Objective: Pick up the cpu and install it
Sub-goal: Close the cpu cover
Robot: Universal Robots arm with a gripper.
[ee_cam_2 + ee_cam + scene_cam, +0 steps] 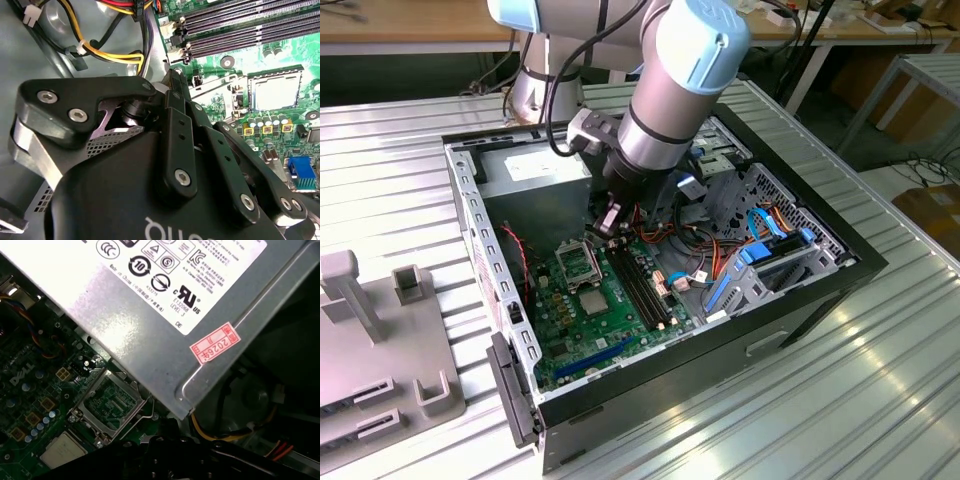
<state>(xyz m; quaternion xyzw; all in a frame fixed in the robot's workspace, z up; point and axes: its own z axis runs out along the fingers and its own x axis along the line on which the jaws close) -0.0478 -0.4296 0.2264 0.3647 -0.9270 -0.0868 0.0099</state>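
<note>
While the gripper [611, 226] hangs inside the computer case [470, 215], above the motherboard [582, 318] and near the open socket [575, 262], the cpu [596, 298] lies flat on the board just beside that socket, untouched. The gripper is shut, with nothing in it. A good pick, I judge, means centring squarely over the chip, taking it by opposite edges, keeping it level, and staying clear of the memory slots [638, 285] and the cables [695, 235] nearby.
</note>
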